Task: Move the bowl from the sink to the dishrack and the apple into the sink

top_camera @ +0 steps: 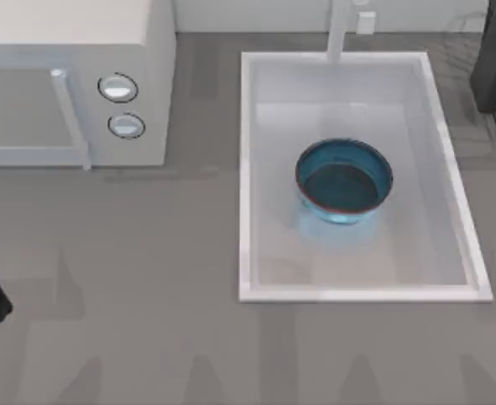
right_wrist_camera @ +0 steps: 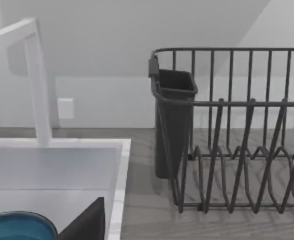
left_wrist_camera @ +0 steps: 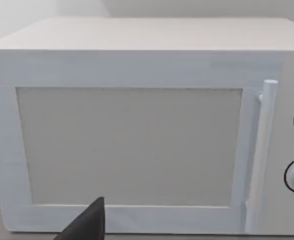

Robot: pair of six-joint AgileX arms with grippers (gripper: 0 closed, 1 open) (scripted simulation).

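Blue bowl (top_camera: 344, 181) sits in sink (top_camera: 248, 169), near right gripper (right_wrist_camera: 87, 222); finger state unclear.

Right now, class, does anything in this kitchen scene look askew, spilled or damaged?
Nothing stands out. The bowl sits upright in the sink, the microwave is closed, and the dishrack stands level beside the sink.
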